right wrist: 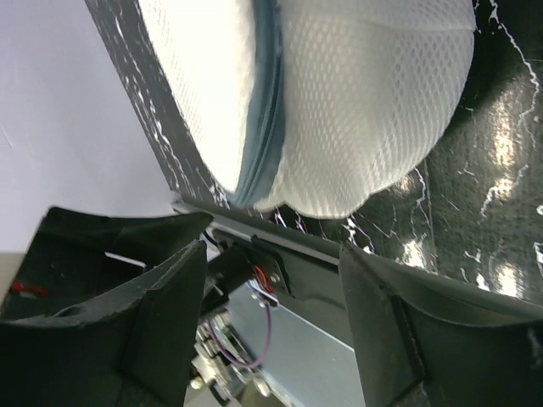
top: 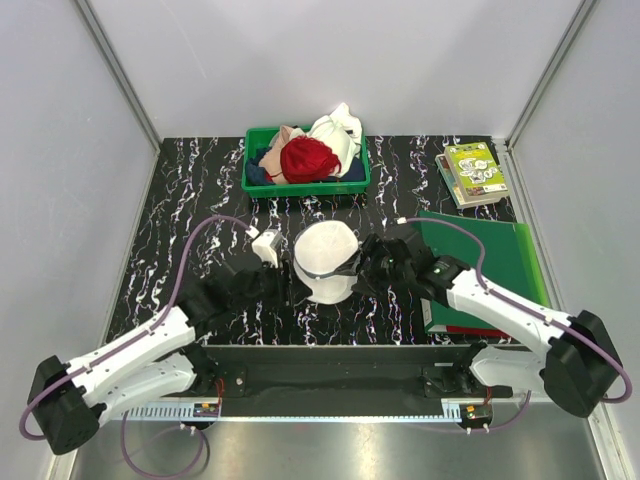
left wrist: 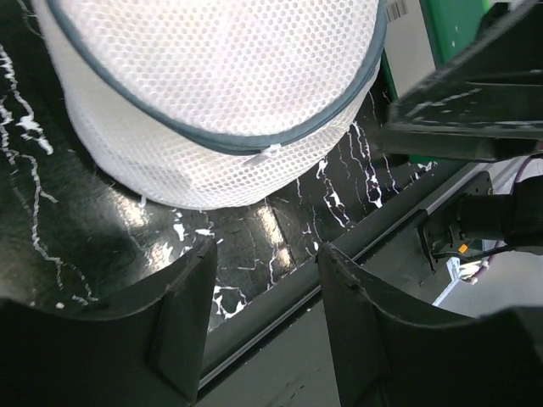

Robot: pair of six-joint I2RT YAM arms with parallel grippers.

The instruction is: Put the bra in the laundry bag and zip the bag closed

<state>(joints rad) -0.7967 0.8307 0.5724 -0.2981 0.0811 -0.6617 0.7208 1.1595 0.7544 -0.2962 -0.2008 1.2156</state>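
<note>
The laundry bag, a white mesh dome with a grey zip around its rim, stands at the table's middle. In the left wrist view the zip runs shut along the shown rim, and its white pull hangs at the front. In the right wrist view the bag shows the grey zip band. The bra is hidden; I cannot make it out through the mesh. My left gripper is open and empty just left of the bag. My right gripper is open and empty just right of it.
A green plastic bin at the back holds a red bunched garment, a beige cloth and a white cloth. A green folder lies right of the bag under the right arm. Books lie at the back right.
</note>
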